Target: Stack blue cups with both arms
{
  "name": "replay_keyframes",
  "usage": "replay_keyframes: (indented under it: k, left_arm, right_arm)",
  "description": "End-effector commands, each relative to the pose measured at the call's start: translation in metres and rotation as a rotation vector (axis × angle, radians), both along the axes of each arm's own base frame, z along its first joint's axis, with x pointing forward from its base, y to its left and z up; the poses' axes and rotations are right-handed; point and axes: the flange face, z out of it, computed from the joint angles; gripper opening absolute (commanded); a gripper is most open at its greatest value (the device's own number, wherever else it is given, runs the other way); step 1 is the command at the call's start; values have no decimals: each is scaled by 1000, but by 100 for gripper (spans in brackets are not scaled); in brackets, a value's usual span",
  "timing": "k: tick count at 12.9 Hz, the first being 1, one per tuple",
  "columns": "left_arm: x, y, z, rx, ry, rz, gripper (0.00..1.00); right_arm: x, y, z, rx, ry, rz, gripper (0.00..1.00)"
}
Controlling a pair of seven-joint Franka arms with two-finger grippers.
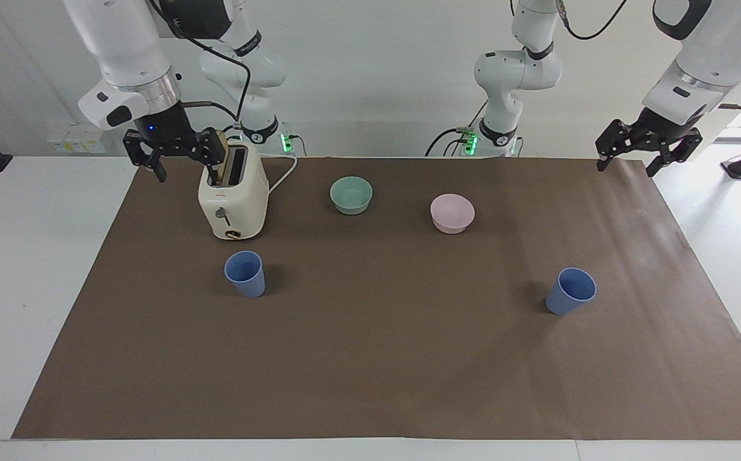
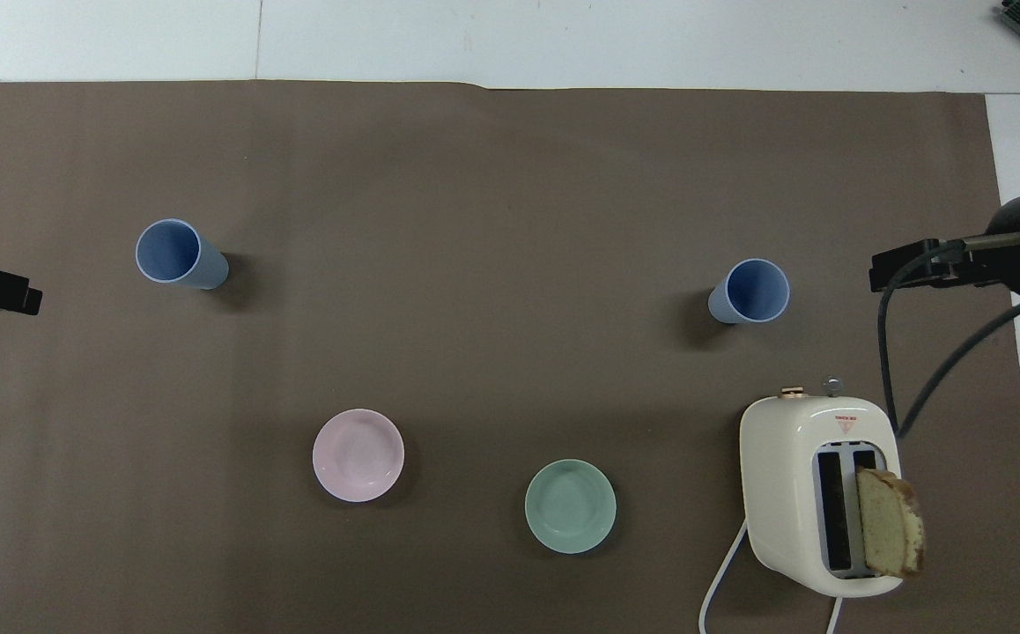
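Jaws spread, empty: left gripper [image 1: 647, 158], right gripper [image 1: 172, 160] above mat edges; blue cups [image 1: 245, 273] well apart.

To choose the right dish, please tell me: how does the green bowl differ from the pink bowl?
The green bowl is mint; the pink bowl is pale pink. The green bowl lies nearer the robots and the toaster; the pink bowl lies toward the left arm's end. Both are round, upright and empty.

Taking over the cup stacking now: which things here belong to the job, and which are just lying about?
Job:
- blue cup in front of the toaster
- blue cup toward the left arm's end
- right gripper, open, beside the toaster
- left gripper, open, over the mat's corner

Lying about:
- toaster with bread slice
- green bowl
- pink bowl
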Motion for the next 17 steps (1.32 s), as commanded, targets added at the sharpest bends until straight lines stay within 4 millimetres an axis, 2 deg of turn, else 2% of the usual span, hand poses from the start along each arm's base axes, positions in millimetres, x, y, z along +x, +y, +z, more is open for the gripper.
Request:
replay_keyframes:
  k: [1, 17]
  left_arm:
    - [-3, 1, 2, -13, -16, -4, 100]
    - [1, 1, 1, -13, -42, -3, 100]
  right_arm:
    - [-6, -3, 0, -1, -14, -7, 100]
    - [-6, -3, 0, 0, -14, -7, 100]
